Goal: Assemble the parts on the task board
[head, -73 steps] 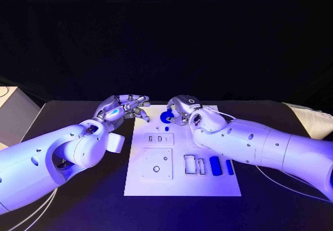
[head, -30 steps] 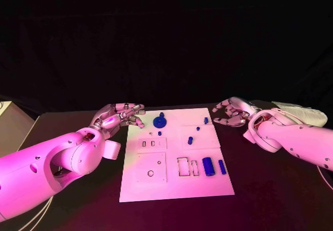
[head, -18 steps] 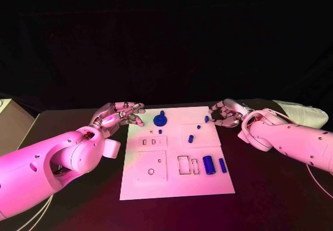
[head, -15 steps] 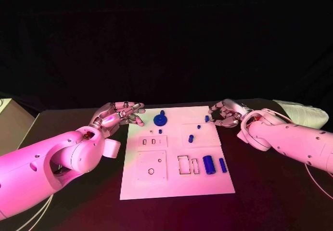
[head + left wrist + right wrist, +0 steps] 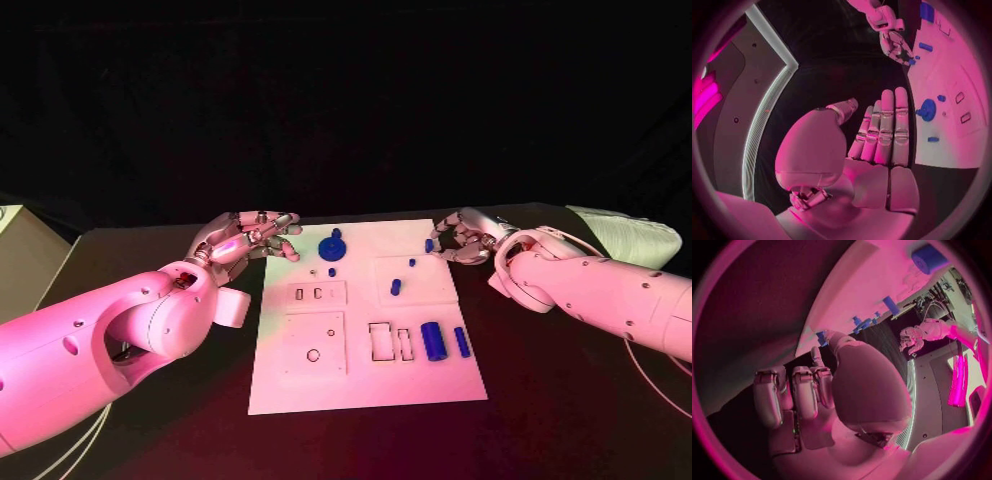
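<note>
Right hand (image 5: 462, 236) has shifted to the white rectangular task board's (image 5: 368, 380) far right corner, fingers curled beside a small blue peg (image 5: 428, 245). Left hand (image 5: 248, 236) hovers spread, empty, beside the board.

Left hand: silver many-fingered left hand (image 5: 879, 135), fingers straight and side by side, holding nothing, over the black table (image 5: 848, 70) beside the board.
Board: white rectangular task board (image 5: 954, 80), just off the fingertips.
Parts: round blue disc-shaped part (image 5: 926, 110) nearest the fingers; small blue pieces (image 5: 926, 47) beyond it.
Right hand: silver right hand (image 5: 897, 46) at the board's far edge, fingers curled downward.
</note>
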Motion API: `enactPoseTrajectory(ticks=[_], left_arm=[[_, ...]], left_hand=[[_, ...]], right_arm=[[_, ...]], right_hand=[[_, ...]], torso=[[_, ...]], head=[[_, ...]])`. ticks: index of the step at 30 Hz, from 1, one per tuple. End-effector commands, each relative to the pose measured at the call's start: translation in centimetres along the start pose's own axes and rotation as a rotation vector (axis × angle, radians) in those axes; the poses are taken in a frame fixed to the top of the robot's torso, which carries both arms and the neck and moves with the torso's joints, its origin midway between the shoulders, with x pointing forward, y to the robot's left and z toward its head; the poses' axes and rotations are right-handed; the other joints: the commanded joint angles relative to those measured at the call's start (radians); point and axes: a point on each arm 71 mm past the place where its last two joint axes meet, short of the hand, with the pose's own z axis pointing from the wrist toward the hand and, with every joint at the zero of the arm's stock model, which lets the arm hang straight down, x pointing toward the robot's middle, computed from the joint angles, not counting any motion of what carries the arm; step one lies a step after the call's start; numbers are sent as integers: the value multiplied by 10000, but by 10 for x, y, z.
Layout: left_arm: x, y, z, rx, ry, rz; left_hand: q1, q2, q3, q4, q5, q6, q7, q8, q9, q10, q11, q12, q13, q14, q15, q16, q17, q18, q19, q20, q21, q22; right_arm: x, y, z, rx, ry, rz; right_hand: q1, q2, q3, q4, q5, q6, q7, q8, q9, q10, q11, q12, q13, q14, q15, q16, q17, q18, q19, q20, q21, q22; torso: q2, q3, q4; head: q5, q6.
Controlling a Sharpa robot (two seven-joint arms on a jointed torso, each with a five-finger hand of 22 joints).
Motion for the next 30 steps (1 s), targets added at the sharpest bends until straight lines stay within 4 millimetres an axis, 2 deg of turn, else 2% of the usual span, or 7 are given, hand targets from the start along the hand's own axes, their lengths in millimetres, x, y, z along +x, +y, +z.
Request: enactPoseTrajectory(ticks=[1,7,20,30], left_arm=[[3,-1,0,113,206,-28],[2,-1,0,104,202,-25],[2,-1,0,75,202,-18],[2,-1,0,53,196,-10]], left_hand=[[-4,-9,61,7,38,55,-14,-51,8,67,-26,47,16,-71,3,50,9,114,-53,2,36,9],[-4,-9,61,7,38,55,-14,-51,8,67,-26,47,16,-71,3,50,9,114,-53,2,36,9],[-4,-9,61,7,38,55,-14,-51,8,67,-26,47,16,-71,3,50,9,114,-53,2,36,9],[-12,2,73,15,38,50,-9,-56,9,64,-23,35,14,-84,6,57,18,114,-78,3,65,27]], right_arm=[[3,0,1,91,146,-129],[4,3,3,64,128,-126],[6,6,5,37,170,-93],[8,7,6,16,279,-80]], right_hand=[[-31,-8,6,-8,9,-11,24,-33,-4,603,65,-13,2172,1024,74,42,2635,-103,966,100,24,2492],[-37,36,30,1,29,38,20,-16,6,617,63,1,2186,1024,74,42,2635,-107,975,103,39,2506],[-48,102,88,-1,40,178,-4,32,31,698,48,76,2267,1024,56,42,2635,-121,1003,96,88,2553],[-97,174,250,-53,36,706,-166,275,135,790,-85,161,2359,1024,-73,42,2635,-134,1029,-5,134,2596]], torso=[[4,-1,21],[12,13,0],[6,14,7],[10,23,-4]], head=[[-4,-23],[7,-40],[20,-63],[32,-68]])
